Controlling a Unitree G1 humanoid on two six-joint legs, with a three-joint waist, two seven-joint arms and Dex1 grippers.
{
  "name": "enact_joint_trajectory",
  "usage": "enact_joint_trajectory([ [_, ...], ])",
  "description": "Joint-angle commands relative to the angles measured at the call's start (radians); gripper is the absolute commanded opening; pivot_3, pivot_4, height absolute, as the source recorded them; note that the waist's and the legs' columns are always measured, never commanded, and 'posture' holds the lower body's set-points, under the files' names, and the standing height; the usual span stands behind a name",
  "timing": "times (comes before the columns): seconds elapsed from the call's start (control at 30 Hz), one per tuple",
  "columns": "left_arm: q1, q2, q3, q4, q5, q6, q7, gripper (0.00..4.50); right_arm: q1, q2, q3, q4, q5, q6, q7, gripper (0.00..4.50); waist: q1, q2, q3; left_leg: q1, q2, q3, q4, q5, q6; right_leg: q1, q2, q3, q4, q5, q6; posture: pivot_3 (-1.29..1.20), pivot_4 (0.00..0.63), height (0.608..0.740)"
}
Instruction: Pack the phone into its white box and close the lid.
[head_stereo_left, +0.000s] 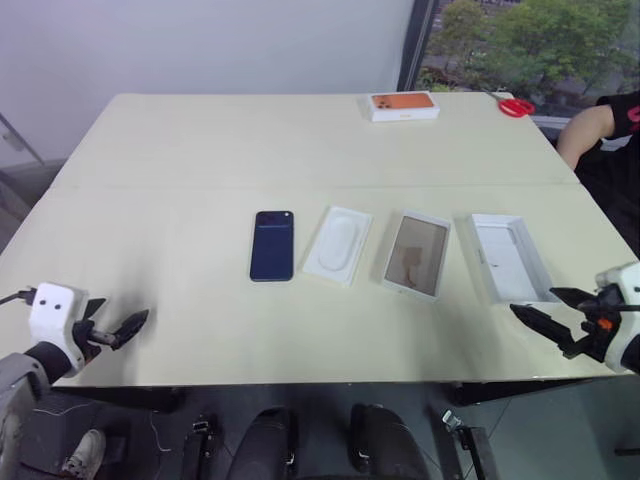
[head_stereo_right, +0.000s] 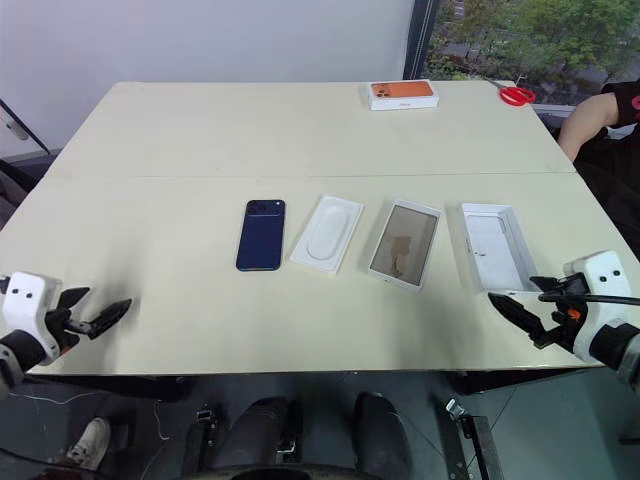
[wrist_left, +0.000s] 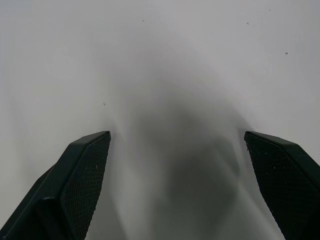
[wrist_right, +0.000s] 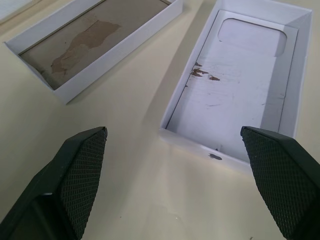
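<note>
On the tabletop (head_stereo_left: 180, 150) the phone (head_stereo_left: 272, 245) lies flat, left of the white box (head_stereo_left: 418, 254) — glossy, slippery, best pinched by its long edges. Left gripper (head_stereo_left: 112, 326) and right gripper (head_stereo_left: 548, 312) are held wide, empty.

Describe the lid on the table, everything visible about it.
The lid is a white rectangular cardboard shell lying open side up on the table, at the right end of the row, beside the white box without touching it. Its raised rim surrounds a plain white inside with a rounded-corner recess at one end and a few small brown marks. Nothing rests in it; the open right gripper hovers near its closer end.
</note>
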Motion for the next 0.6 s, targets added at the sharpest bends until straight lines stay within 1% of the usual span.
enact_joint_trajectory([
  [0.03, -0.007, 0.017, 0.031, -0.005, 0.002, -0.024, -0.002, 4.5, -0.015, -0.008, -0.015, -0.004, 0.002, -0.019, 0.002, 4.46, 0.0, 0.0, 0.0, 0.0, 0.0, 0.0, 0.0, 0.0, 0.0, 0.0, 0.0, 0.0, 0.0, 0.0, 0.0, 0.0, 0.15, 0.74],
  [0.47, -0.06, 0.008, 0.015, -0.033, -0.017, 0.012, 0.019, 4.5, -0.045, 0.008, 0.017, -0.013, 0.0, -0.024, -0.013, 4.46, 0.0, 0.0, 0.0, 0.0, 0.0, 0.0, 0.0, 0.0, 0.0, 0.0, 0.0, 0.0, 0.0, 0.0, 0.0, 0.0, 0.15, 0.74],
  [0.6, -0.101, -0.006, -0.021, -0.081, -0.042, 0.042, 0.02, 4.5, -0.076, 0.014, 0.043, -0.053, 0.018, -0.018, -0.027, 4.46, 0.0, 0.0, 0.0, 0.0, 0.0, 0.0, 0.0, 0.0, 0.0, 0.0, 0.0, 0.0, 0.0, 0.0, 0.0, 0.0, 0.15, 0.74],
])
